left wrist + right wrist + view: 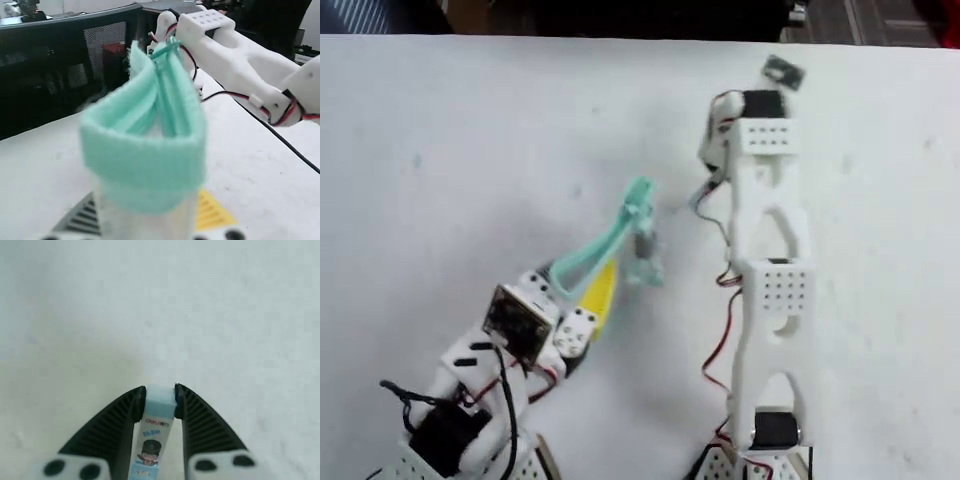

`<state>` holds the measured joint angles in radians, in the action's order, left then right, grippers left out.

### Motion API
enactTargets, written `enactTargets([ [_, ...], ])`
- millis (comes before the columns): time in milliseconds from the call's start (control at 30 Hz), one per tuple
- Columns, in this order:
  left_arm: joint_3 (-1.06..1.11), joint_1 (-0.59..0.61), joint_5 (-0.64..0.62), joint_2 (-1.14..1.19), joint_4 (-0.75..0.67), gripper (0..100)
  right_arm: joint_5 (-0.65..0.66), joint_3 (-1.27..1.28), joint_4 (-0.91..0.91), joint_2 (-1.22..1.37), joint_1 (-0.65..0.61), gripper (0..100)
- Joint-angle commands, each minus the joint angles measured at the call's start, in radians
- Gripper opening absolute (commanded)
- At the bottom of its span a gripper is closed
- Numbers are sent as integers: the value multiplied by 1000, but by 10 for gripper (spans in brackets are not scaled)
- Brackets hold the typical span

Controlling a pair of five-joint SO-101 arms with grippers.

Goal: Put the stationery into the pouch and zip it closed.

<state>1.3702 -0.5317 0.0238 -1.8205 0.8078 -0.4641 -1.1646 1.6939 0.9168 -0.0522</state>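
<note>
Mint-green and soft, the fabric pouch (145,165) had a fuzzy band folded around a mouth that gaped open above a clear, translucent lower part. It was held up over the white table (440,150), to the left of the other arm, pinched at its base in the left gripper (145,217), whose grey ridged and yellow fingers (212,212) pressed in on either side. The small pale-blue eraser (152,440), in a paper sleeve printed with a cartoon figure, sat clamped between the black ribbed fingers of the right gripper (160,390), at the far end of the long white right arm (770,280).
</note>
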Motion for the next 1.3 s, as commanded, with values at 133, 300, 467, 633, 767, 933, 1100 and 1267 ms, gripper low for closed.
enactTargets([
  [133,106,-45,8,-10,-138,24,115,101,30,-492,45,16],
  [300,169,-47,8,-10,-213,24,184,209,28,-863,16,16],
  [467,167,-47,6,-10,-213,24,296,293,25,-1193,-94,16],
  [633,166,-45,0,-10,-183,89,327,325,19,-1411,-294,16],
  [767,110,-45,-49,-10,-91,124,327,382,18,-1475,-397,16],
  [933,20,-39,-152,-10,18,150,324,489,18,-1500,-409,16],
  [1100,12,-28,-150,-10,35,166,364,554,4,-1534,-552,16],
  [1267,14,12,-149,-10,35,166,516,706,-79,-1549,-707,16],
])
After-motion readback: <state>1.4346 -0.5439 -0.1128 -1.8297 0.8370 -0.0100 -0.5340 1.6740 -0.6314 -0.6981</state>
